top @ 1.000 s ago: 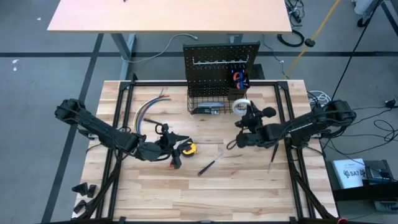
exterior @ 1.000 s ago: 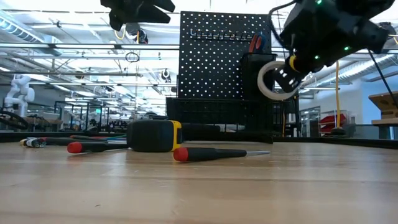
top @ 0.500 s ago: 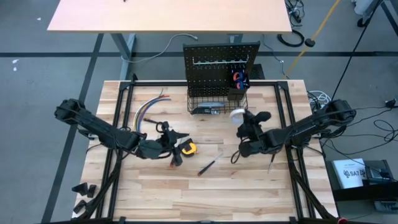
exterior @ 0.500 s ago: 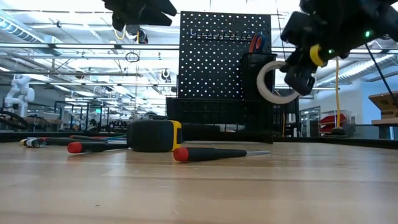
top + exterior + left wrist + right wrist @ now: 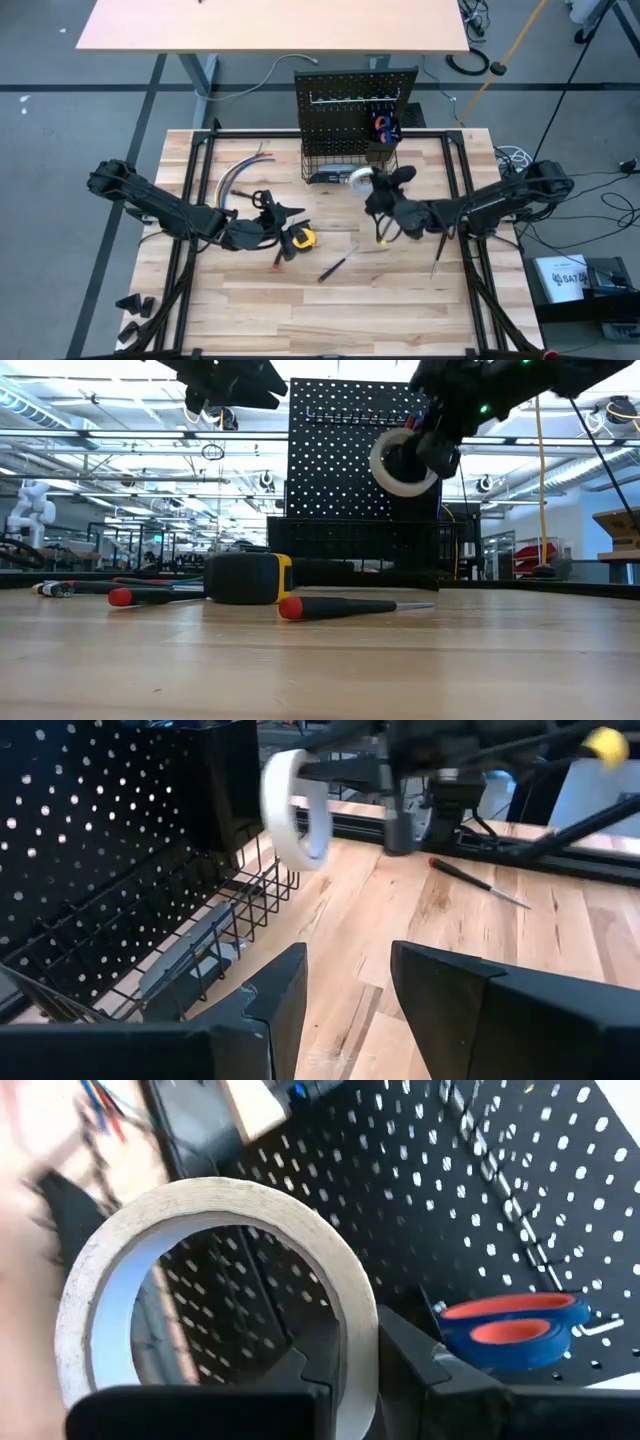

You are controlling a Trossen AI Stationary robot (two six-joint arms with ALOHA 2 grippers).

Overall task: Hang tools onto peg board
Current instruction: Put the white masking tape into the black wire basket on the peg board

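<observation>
Near the lower middle of the overhead frame, a red-and-black screwdriver (image 5: 334, 266) is lying on the wooden counter (image 5: 400, 310). Just left of it, a yellow-and-black tape measure (image 5: 301, 238) is sitting on the counter. The left hand (image 5: 283, 216) is hovering above the tape measure, its 2 fingers (image 5: 270, 1000) standing apart with nothing between them. Farther left, a bundle of coloured wires (image 5: 238, 175) is lying flat.

Right of centre, the right hand (image 5: 372, 190) is hanging in the air, its fingers clamped on a white roll of tape (image 5: 361, 178). In the level view the roll (image 5: 397, 462) is showing high in the frame, in front of the board's upper right part and not touching it.

At the top centre of the counter, the black peg board (image 5: 355, 95) is standing upright. 1 pair of blue-and-orange scissors (image 5: 385, 126) is hanging at its right side. A black wire basket (image 5: 335, 165) is sitting at its foot, holding a dark tool (image 5: 332, 177) that is too small to identify.
</observation>
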